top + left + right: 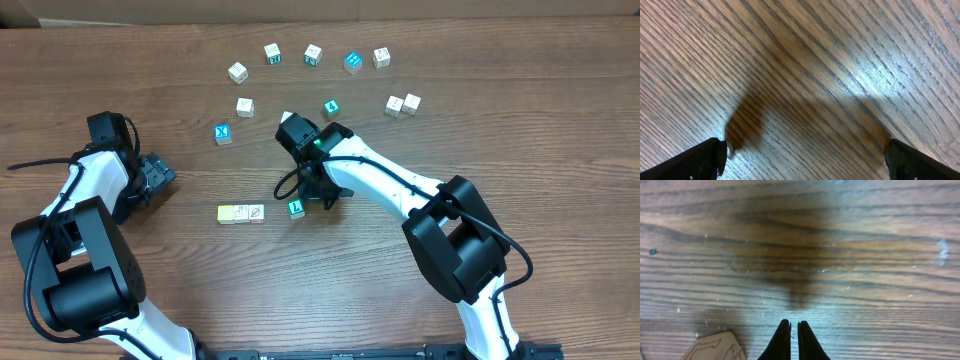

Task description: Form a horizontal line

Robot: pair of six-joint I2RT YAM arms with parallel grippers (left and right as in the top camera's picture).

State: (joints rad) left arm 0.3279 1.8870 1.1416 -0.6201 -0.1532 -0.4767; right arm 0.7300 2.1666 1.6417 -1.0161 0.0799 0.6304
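Near the table's front, a pale yellow cube (pixel 227 213) and two white cubes with dark drawings (pixel 254 213) sit touching in a row. A green cube with a white "L" (pixel 296 208) lies a short gap to their right. My right gripper (pixel 319 197) (pixel 794 325) is just right of the green cube, shut with nothing between its fingers. A corner of a white drawn cube (pixel 715 347) shows left of its fingers. My left gripper (pixel 160 175) (pixel 805 160) is open over bare wood at the left, holding nothing.
Several loose cubes lie across the back: white ones (pixel 245 105) (pixel 272 52) (pixel 394 105), two blue ones (pixel 222 133) (pixel 352 62) and a teal-green one (pixel 331 107). Another white cube (pixel 288 117) peeks out behind the right wrist.
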